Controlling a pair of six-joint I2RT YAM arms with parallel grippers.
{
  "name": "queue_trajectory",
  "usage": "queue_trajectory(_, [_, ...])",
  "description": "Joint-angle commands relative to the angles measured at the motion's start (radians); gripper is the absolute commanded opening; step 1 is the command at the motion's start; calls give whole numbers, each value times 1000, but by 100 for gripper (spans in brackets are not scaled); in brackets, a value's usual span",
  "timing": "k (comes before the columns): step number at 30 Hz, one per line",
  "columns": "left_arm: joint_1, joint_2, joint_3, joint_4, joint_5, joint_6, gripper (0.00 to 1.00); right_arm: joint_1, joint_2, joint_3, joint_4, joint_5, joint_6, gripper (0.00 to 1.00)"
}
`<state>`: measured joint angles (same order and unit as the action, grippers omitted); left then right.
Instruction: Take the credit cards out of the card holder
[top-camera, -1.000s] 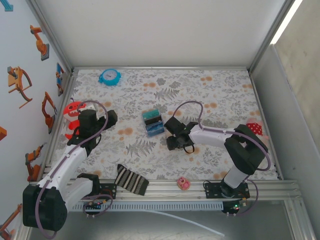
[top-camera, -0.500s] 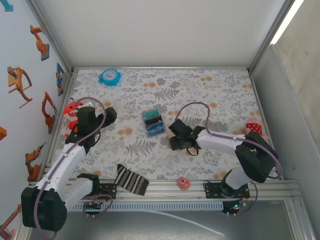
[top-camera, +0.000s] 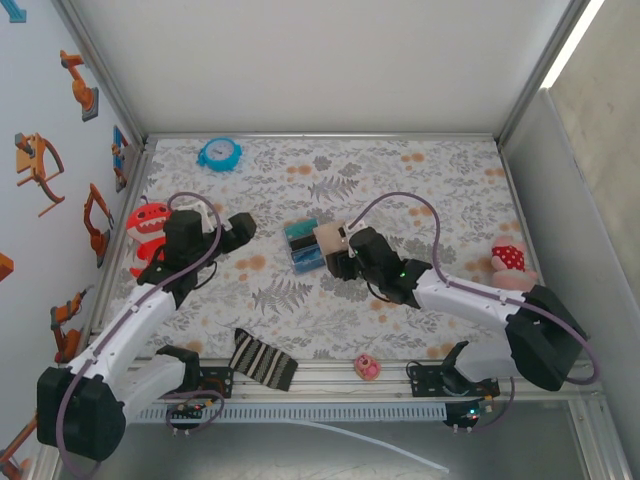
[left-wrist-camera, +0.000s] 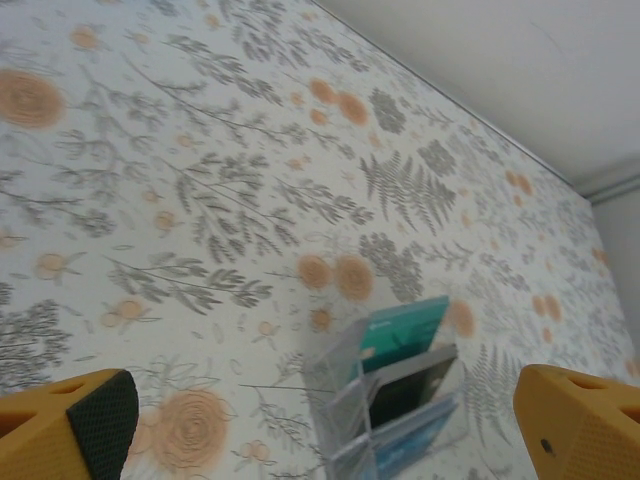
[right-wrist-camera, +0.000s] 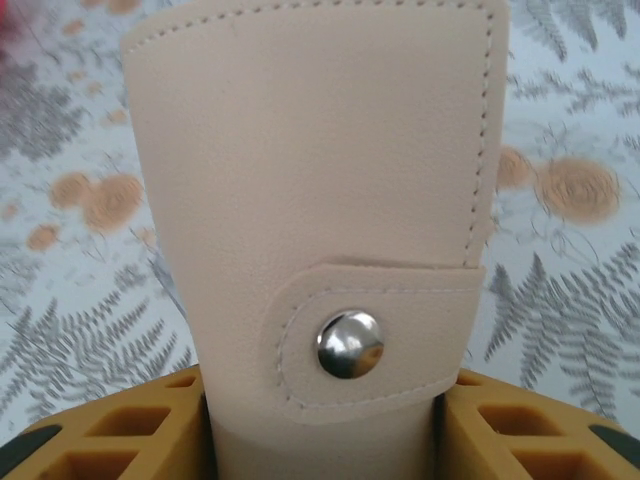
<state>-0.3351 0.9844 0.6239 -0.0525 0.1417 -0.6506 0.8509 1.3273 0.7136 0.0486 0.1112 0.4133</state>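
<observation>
Right gripper (top-camera: 338, 252): jaws drawn in against the two sides of the card holder (right-wrist-camera: 320, 190); you have it clamped between the orange fingers (right-wrist-camera: 110, 438). One holder, tan, folded shut; its one metal snap (right-wrist-camera: 349, 343) is fastened on the tab, and the stitched edge stands up away from the wrist.

Where it is: about the middle of the tabletop (top-camera: 430, 180), just right of one clear card rack (top-camera: 305, 248); from above you cannot tell whether holder and rack touch.

Rack, seen from the left wrist: three cards counted, one teal (left-wrist-camera: 405, 325), one dark (left-wrist-camera: 412, 385), one blue (left-wrist-camera: 410, 440), standing in stepped slots.

Left gripper (top-camera: 240, 227): spread as wide as it goes, nothing between the fingers; it sits left of the middle, pointed toward the rack, with its two orange fingertips (left-wrist-camera: 65, 430) at the bottom corners of its own view.

Also on the tabletop:
- one blue alarm clock (top-camera: 218, 153) near the far left corner
- one red toy monster (top-camera: 146, 225) at the left edge
- one red-and-white toy (top-camera: 510, 258) at the right edge
- one striped cloth (top-camera: 262, 360) at the near edge, left of centre
- one small pink object (top-camera: 367, 366) at the near edge, right of the cloth
</observation>
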Motion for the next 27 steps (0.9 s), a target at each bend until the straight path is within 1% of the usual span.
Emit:
queue_trajectory(1, [-50, 26, 48, 84, 126, 16, 97, 10, 16, 29, 215, -38, -34, 39])
queue_trajectory(6, [-117, 55, 54, 179, 216, 36, 97, 12, 53, 57, 317, -78, -46, 39])
queue_trajectory(11, [-185, 99, 70, 242, 242, 49, 97, 22, 85, 79, 380, -111, -52, 39])
queue_trajectory(16, [-210, 172, 82, 326, 257, 7, 97, 34, 87, 85, 396, -125, -57, 38])
queue_trajectory(20, [-227, 226, 105, 378, 284, -11, 100, 45, 84, 80, 397, -125, -61, 38])
queue_trajectory(23, [-237, 249, 117, 386, 291, -12, 94, 50, 81, 81, 393, -122, -65, 38])
queue_trajectory(27, [-240, 260, 117, 398, 292, -24, 83, 54, 73, 80, 393, -118, -75, 38])
